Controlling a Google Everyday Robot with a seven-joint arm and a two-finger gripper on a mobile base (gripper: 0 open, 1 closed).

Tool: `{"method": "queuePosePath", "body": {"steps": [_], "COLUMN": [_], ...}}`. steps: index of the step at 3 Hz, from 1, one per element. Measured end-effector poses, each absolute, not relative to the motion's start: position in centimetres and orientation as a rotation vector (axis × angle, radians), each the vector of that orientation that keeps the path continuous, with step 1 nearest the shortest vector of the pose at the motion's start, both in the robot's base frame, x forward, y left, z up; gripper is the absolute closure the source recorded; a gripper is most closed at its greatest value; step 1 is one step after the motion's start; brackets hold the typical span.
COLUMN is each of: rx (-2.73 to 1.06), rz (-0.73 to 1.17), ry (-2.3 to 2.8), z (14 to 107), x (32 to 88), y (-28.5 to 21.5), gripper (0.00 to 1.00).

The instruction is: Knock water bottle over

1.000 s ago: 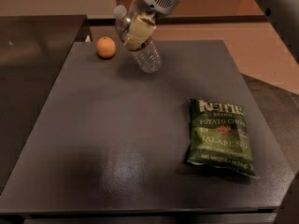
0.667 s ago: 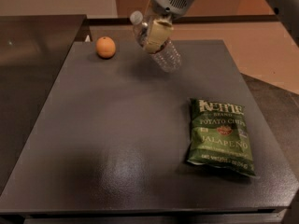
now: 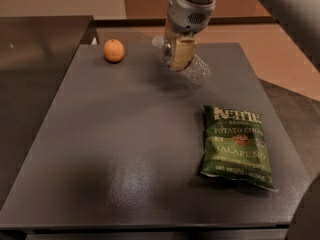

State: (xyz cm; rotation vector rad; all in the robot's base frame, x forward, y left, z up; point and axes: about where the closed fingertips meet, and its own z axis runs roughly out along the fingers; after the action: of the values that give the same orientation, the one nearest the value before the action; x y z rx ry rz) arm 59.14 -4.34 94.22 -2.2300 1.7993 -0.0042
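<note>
Caught the tipping step itself, seemingly well along but perhaps not finished. Found the bottle (image 3: 199, 73) at the far side of the worktop (image 3: 125, 149), leaning steeply, cap up and to the left, ribbed body running down to the right, base end low near the surface. Could not tell whether lying flat or propped partly off it. Saw the tool (image 3: 179, 59) hanging from the arm directly in front of the bottle's middle, touching or very nearly so, hiding the label band. Could not tell whether spread, pressed together or pinching the bottle. Judged the next move to call for a release if gripped, or else a last sideways push to the right, followed by a lift clear, so as to leave the bottle at rest on its side. Reckoned some risk of rolling toward the far edge, given the round body. Noted the orange (image 3: 114, 50) well apart on the left and the bag (image 3: 237, 144) well apart, nearer the camera.
</note>
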Motion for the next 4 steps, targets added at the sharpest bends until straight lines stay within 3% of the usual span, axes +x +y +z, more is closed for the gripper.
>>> {"method": "queuePosePath", "body": {"steps": [3,4], "rx": [-2.495,-2.482], "rz": [-0.15,-0.158], "ry": [1.747,1.735], "z": [89.2,89.1], "x": [60.2,60.7], "y": [-3.2,-2.8], "gripper": [0.13,0.0]}}
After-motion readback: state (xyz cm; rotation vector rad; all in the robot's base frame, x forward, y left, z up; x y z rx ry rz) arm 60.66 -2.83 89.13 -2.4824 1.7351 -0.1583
